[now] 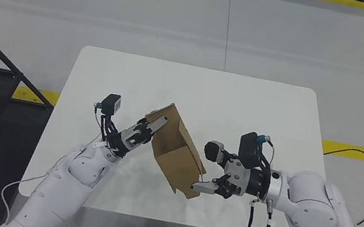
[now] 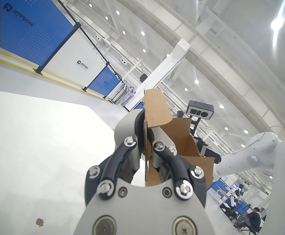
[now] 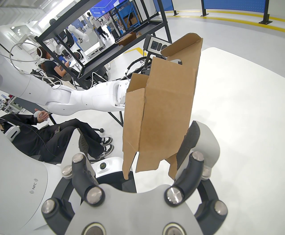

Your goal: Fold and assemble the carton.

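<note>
White bench (image 1: pixel 264 106) surface lies under both arms. Nearest, toward the right, the right gripper (image 1: pixel 210 168) has its fingers (image 3: pixel 189 142) spread wide and released, bracketing the near lower end of the carton (image 1: pixel 177 149). One dark pad sits just beside the cardboard edge; whether it touches cannot be told. The brown carton is held tilted over the bench, partly opened into a sleeve, with its end flaps loose. Farther off and to the left, the left gripper (image 1: pixel 149 127) has its fingers (image 2: pixel 124 131) clenched on one wall of the carton at its upper end. Beyond the bench, grey floor carries a yellow line (image 1: pixel 362 153).
</note>
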